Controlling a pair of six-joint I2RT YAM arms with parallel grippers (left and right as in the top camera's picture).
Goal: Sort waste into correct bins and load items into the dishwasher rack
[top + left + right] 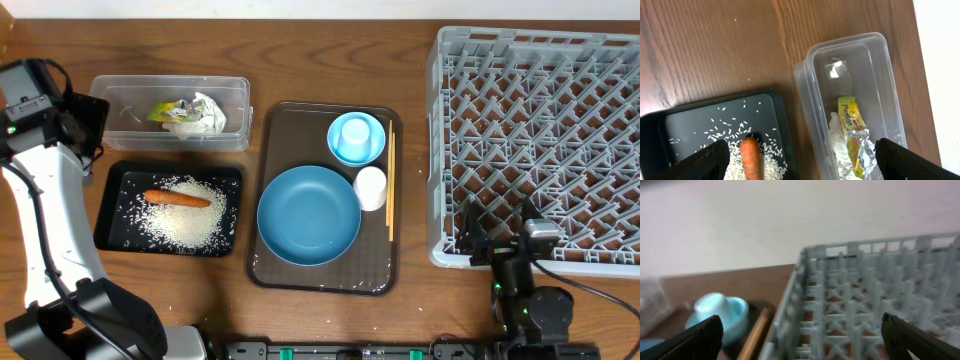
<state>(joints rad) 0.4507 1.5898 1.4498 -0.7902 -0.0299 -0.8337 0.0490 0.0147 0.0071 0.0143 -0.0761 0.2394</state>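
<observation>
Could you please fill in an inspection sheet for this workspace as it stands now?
Surface: wooden table.
Job's things: tissue and wrapper in the clear tub; carrot and rice in the black tray; blue bowl, light-blue cup, white cup and chopsticks on the brown serving tray; rack empty.
Clutter: a few stray grains on the wood.
Grippers: left gripper above tub and black tray, jaws open, nothing held; right gripper at the rack's near edge, jaws open, nothing held.
Cables: black cable by the right arm's base.
Surroundings: pale wall beyond the table.
</observation>
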